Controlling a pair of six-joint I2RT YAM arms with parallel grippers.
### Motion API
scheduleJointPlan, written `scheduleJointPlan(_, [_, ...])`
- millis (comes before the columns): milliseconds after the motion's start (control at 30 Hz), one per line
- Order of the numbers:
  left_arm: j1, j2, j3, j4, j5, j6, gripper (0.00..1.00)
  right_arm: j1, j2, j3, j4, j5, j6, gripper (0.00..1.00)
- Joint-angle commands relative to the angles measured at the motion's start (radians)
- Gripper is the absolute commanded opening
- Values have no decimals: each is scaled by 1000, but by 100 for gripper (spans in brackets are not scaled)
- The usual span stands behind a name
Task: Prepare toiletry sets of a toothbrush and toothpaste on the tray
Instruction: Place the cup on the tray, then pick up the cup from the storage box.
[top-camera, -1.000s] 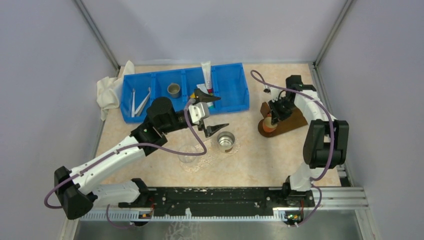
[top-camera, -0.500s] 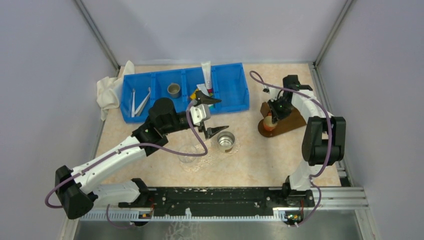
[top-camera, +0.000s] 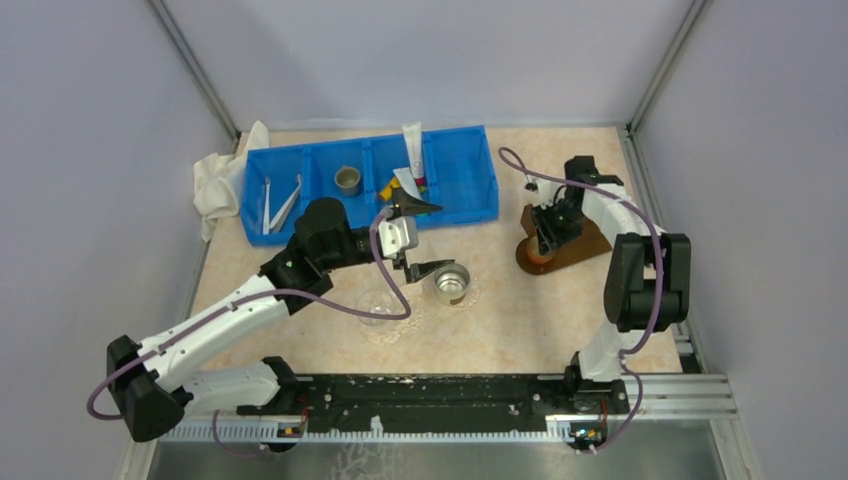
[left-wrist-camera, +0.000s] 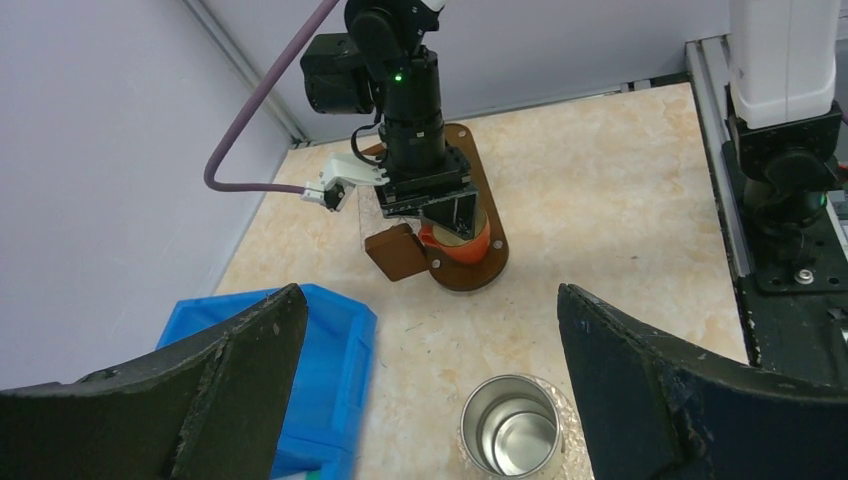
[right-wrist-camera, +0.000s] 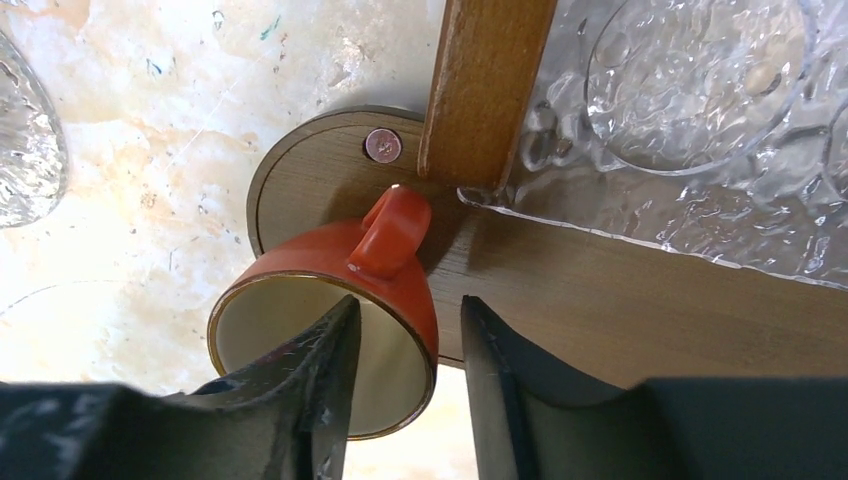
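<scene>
Two thin pale tools lie in the left compartment of the blue bin. A white toothpaste tube leans on the bin's back wall, and a yellow and green tube lies beside it. My left gripper is open and empty, above the table between the bin and a metal cup. My right gripper is open over the brown wooden tray. One finger is inside an orange mug and one outside its wall.
A second metal cup stands in the bin. A clear glass cup stands on the table near the left arm. A white cloth lies left of the bin. A clear textured glass piece rests on the tray.
My left gripper has drifted slightly toward the near side, still open. My right gripper has shifted a little over the orange mug on the tray.
</scene>
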Motion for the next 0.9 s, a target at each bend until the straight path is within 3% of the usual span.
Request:
scheduleJointPlan(0, [4,-32,-3,-39,53,38,99,3,-97,-9,8,-19,-14,46])
scheduleJointPlan(100, [4,-21,3,-40,21,40,99,-1,-132,-18,11,-33,-17,51])
scheduleJointPlan(433, [5,-6,-6,31,-151,2,99,-42,-243,-34,27,-157,-22,52])
scheduleJointPlan(867, [75,64,22,91,-305,-77,99,-106,-373,-60,47,-489,-60,52])
